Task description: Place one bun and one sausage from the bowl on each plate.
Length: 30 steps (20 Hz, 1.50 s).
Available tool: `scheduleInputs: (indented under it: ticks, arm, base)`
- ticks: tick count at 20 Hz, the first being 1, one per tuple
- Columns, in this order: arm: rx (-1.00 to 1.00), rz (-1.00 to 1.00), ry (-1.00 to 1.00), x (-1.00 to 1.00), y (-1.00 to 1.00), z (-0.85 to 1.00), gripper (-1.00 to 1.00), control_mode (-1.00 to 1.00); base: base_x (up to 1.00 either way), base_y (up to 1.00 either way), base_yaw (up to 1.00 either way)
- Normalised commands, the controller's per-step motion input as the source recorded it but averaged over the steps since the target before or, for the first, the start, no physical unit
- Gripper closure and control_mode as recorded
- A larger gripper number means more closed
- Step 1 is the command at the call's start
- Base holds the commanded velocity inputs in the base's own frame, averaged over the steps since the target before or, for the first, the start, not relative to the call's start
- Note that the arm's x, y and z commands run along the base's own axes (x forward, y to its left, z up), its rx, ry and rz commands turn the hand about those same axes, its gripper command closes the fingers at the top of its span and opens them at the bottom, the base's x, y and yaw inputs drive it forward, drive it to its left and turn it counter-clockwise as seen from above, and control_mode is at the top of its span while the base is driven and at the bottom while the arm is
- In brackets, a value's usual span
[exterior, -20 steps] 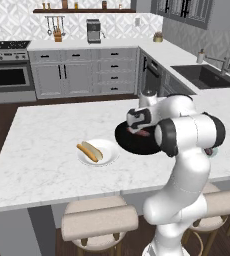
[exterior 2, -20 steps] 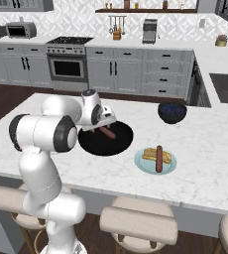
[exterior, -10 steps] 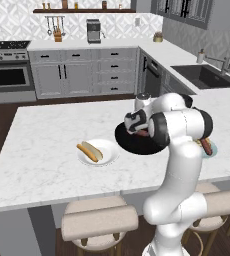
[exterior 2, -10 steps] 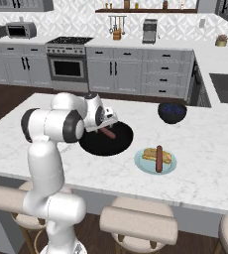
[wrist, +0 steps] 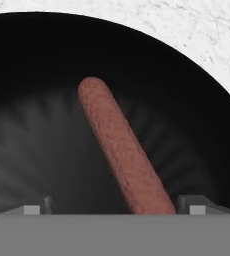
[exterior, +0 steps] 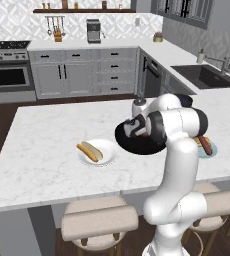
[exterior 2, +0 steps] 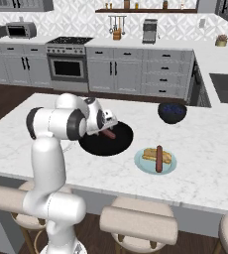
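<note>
A lone sausage (wrist: pixel 121 150) lies in the glossy black bowl (wrist: pixel 32 70) on the kitchen island, with the robot's claw (wrist: pixel 114 206) poised over it, jaws spread wide and holding nothing. In the hand view the sausage runs from about 11 o'clock near the bowl's centre down to 5 o'clock, its lower end passing between the two fingertips (wrist: pixel 36 207), nearer the right one. It looks light, smooth and rounded, somewhat yielding, and likely to roll or slip on the slick dish; the surest hold would be across its middle, pinching its narrow width. From the right base view the sausage (exterior 2: pixel 108 133) sits just beside the claw. The blue-green plate (exterior 2: pixel 141 162) already carries a bun (exterior 2: pixel 150 156) and sausage; the white plate (exterior: pixel 109 156) holds an empty bun.
</note>
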Motion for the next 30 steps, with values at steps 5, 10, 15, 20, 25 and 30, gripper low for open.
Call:
scheduleInputs:
  ticks: [5,10,15,20,25,30]
  arm:
    - [0.00,0.00,-0.04,0.14,0.00,-0.05,-1.00,-1.00]
    - [0.00,0.00,-0.02,0.26,-0.01,-0.17,-1.00,-1.00]
    - [0.00,0.00,0.00,0.31,0.00,-0.22,-1.00,-1.00]
    - [0.00,0.00,0.00,0.29,0.00,-0.14,-1.00,-1.00]
    - [0.00,0.00,0.00,0.08,0.00,-0.32,1.00,-1.00]
    - [0.00,0.00,0.11,0.03,0.00,-0.50,1.00,-1.00]
  base:
    - [0.00,0.00,0.00]
    - [0.00,0.00,0.00]
    - [0.00,0.00,0.00]
    - [0.00,0.00,0.00]
    - [0.00,0.00,0.00]
    - [0.00,0.00,0.00]
